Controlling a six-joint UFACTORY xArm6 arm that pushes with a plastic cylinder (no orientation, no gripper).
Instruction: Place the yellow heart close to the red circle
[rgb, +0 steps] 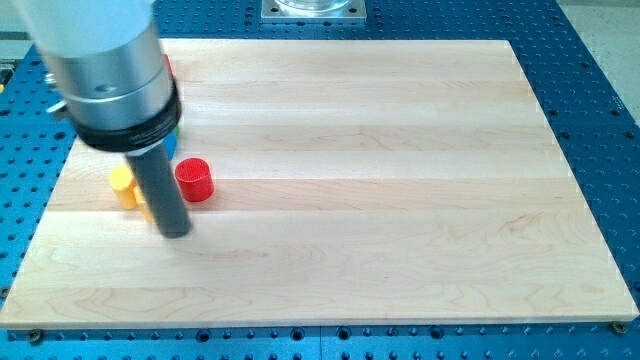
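The red circle (195, 179) is a short red cylinder on the wooden board (400, 200) at the view's left. A yellow block (125, 186), probably the heart, lies to its left, partly hidden behind my rod, so its shape is unclear. My tip (176, 232) rests on the board just below and between the two, close to the yellow block's right side and slightly left of and below the red circle.
Behind the arm's grey body, slivers of a blue block (171, 146), a green block (177, 128) and a red block (169, 68) show at the view's upper left. A blue perforated table (600, 120) surrounds the board.
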